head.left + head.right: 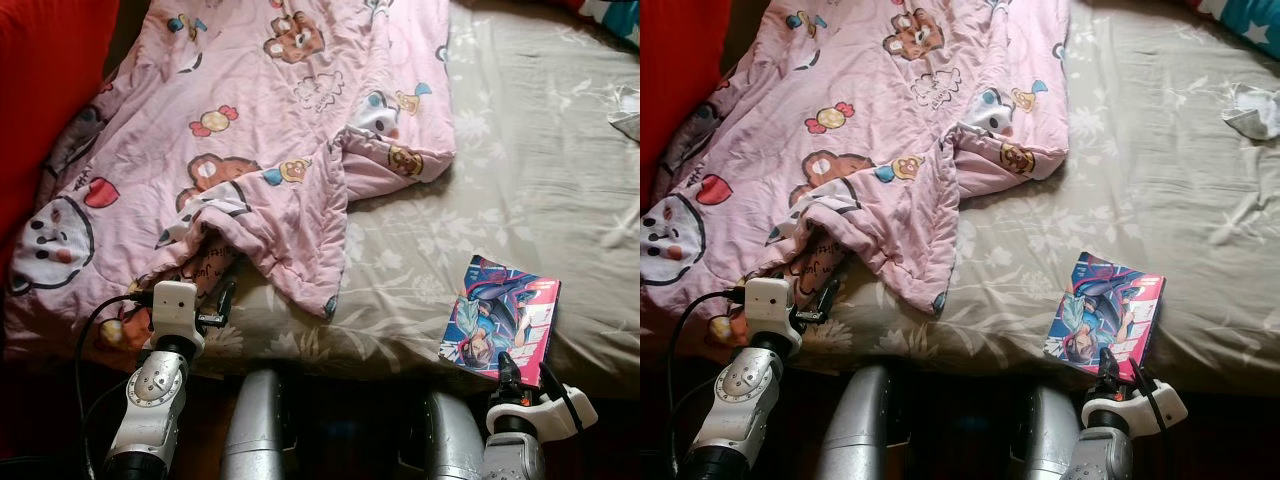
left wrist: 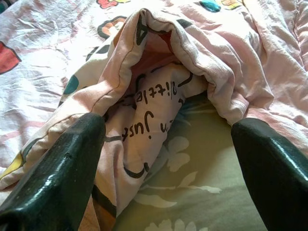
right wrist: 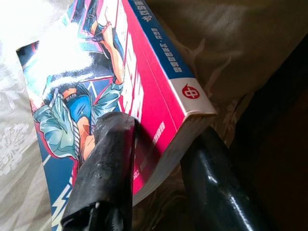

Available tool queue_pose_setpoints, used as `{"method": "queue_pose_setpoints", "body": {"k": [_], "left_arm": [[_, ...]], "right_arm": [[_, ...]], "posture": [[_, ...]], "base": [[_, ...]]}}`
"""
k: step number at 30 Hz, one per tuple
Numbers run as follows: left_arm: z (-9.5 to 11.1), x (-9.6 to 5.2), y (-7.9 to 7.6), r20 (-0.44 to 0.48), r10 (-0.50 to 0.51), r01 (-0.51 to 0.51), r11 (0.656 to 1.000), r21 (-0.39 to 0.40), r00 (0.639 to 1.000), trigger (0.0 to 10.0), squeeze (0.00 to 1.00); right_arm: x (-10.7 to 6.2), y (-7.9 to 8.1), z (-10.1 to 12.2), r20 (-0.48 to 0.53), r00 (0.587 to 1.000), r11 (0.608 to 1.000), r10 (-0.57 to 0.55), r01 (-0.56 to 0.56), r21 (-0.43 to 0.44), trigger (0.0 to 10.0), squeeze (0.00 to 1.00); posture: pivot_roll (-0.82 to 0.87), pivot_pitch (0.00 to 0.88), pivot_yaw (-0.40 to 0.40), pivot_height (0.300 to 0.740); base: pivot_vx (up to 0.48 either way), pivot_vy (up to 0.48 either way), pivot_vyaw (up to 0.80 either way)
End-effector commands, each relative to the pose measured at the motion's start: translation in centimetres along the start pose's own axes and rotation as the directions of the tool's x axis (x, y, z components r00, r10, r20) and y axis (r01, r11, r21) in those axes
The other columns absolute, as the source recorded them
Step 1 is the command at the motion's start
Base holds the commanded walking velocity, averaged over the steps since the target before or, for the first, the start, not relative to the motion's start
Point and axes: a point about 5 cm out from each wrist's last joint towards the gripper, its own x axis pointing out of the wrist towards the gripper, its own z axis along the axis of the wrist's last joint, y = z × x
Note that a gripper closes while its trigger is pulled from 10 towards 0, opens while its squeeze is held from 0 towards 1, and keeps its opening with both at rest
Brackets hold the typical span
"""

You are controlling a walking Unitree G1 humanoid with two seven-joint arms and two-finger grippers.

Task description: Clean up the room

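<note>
A pink cartoon-print blanket (image 1: 250,130) lies crumpled over the left half of the bed. Its folded near corner (image 2: 154,96) points at my left gripper (image 1: 225,303). That gripper is open at the bed's near edge, one finger (image 2: 62,178) against the blanket's hem and the other over bare sheet. A colourful comic book (image 1: 500,315) rests on the sheet near the bed's front right edge. My right gripper (image 1: 509,372) is shut on the book's near corner (image 3: 187,91), with one finger on the cover and the other beneath it.
The beige flowered sheet (image 1: 540,180) covers the right half of the bed. A red cushion (image 1: 40,90) stands at the far left. A crumpled white cloth (image 1: 1252,110) and a blue star-print pillow (image 1: 1250,20) lie at the far right. The floor under the bed edge is dark.
</note>
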Motion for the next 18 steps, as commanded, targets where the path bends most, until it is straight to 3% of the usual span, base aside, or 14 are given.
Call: {"method": "queue_pose_setpoints", "body": {"k": [1, 2, 3, 13, 18], "left_arm": [[-1.0, -0.8, 0.5, -0.034, 0.016, -0.015, 1.000, 0.014, 0.999, 10.0, 0.00], [-1.0, -0.8, 0.5, -0.034, 0.016, -0.015, 1.000, 0.014, 0.999, 10.0, 0.00], [-1.0, -0.8, 0.5, -0.034, 0.016, -0.016, 1.000, 0.014, 0.999, 10.0, 0.00], [-1.1, -0.8, 0.6, -0.039, 0.028, -0.027, 0.999, 0.018, 0.999, 10.0, 0.00], [-1.2, -0.8, 0.6, -0.042, 0.026, -0.026, 1.000, 0.017, 0.999, 10.0, 0.00]], "right_arm": [[-0.5, -1.4, -0.3, -0.019, 0.998, 0.998, -0.055, 0.055, 0.016, 10.0, 0.00], [-0.5, -1.4, -0.3, -0.019, 0.998, 0.998, -0.055, 0.055, 0.016, 10.0, 0.00], [-0.4, -1.3, -0.3, -0.015, 0.999, 0.999, -0.049, 0.050, 0.020, 0.1, 0.00], [0.3, -0.7, 0.3, 0.007, 1.000, 1.000, 0.001, -0.001, 0.029, 0.0, 0.00], [0.5, 0.3, 0.3, 0.007, 0.998, 0.997, 0.065, -0.064, -0.038, 0.0, 0.00]], "posture": [[0.18, 0.278, 0.036, 0.600], [0.18, 0.278, 0.036, 0.600], [0.18, 0.278, 0.036, 0.600], [0.18, 0.278, 0.036, 0.600], [0.17, 0.270, 0.035, 0.600]], "base": [[0.000, 0.000, 0.00], [0.000, 0.000, 0.00], [0.000, 0.000, 0.00], [0.000, 0.000, 0.00], [0.000, 0.000, 0.00]]}}
